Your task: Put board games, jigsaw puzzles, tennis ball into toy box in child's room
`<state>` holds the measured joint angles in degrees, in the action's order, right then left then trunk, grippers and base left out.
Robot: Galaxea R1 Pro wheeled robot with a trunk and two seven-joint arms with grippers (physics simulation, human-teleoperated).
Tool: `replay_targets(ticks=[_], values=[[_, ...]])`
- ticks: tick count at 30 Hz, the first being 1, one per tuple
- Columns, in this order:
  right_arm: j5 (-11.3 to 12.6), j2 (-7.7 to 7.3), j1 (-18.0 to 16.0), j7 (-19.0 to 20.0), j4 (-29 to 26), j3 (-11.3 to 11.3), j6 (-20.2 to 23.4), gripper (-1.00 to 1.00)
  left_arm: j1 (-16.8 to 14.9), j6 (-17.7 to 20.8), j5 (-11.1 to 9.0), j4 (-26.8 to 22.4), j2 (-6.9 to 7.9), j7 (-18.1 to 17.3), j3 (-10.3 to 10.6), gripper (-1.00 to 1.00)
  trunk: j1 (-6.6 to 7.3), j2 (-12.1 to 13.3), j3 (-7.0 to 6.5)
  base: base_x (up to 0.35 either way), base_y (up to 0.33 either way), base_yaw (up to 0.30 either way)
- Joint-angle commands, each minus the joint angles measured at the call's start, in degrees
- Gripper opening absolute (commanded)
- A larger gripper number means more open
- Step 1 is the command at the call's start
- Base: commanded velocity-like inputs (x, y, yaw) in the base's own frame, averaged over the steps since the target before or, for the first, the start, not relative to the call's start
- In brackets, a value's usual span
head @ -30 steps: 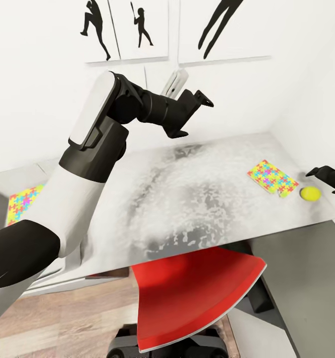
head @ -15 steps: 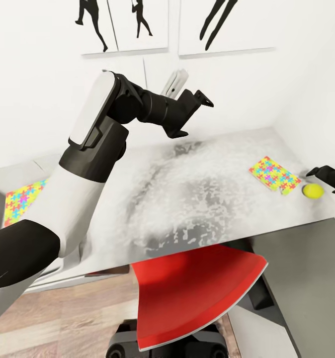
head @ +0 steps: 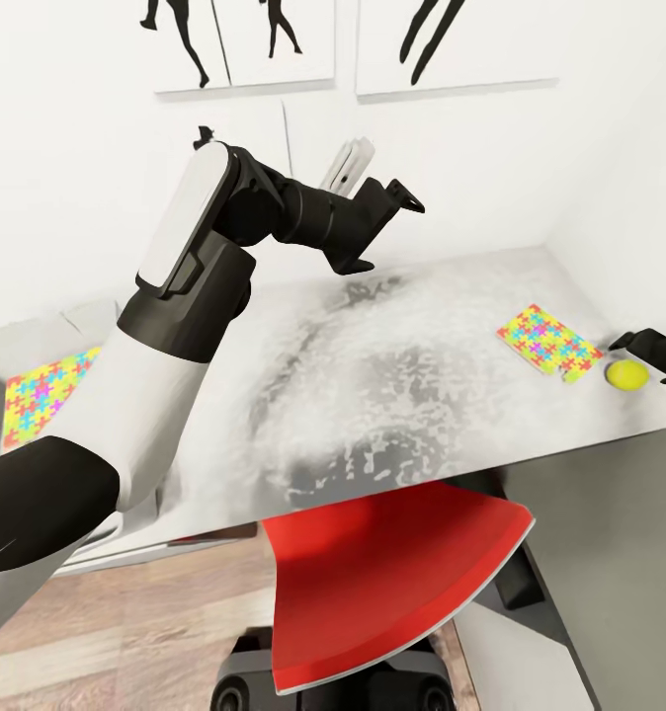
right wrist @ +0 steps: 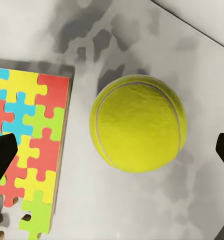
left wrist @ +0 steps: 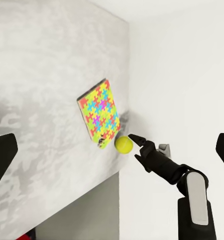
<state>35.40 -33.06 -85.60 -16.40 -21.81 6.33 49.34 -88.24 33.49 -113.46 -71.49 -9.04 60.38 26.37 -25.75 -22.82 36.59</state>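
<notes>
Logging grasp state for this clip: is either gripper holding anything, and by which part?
Nothing is held. The right gripper is open over the tennis ball on the table; the left gripper is open in the air.

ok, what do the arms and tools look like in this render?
Left arm: glossy white shells over black joints, black upper segment. Left tool: matte black, two angular pointed fingers. Right tool: same black fingers, on a black wrist with a white-grey forearm panel. No visible cables or markings.
</notes>
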Motion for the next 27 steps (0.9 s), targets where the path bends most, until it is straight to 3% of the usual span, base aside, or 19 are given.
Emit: replay_targets(ticks=[1, 27], values=[[0.6, 0.01, 0.0, -0.6, -0.1, 0.2, 0.1, 1.0, -0.1, 0.2, -0.3, 0.0, -0.02, 0.4, 0.0, 1.0, -0.03, -0.1, 0.12, 0.0, 0.0, 0.0], [0.5, -0.07, 0.0, -0.6, -0.2, 0.2, 0.1, 1.0, -0.4, 0.2, -0.3, 0.8, -0.02, 0.4, 0.1, 1.0, -0.03, -0.1, 0.72, 0.0, 0.0, 0.0]])
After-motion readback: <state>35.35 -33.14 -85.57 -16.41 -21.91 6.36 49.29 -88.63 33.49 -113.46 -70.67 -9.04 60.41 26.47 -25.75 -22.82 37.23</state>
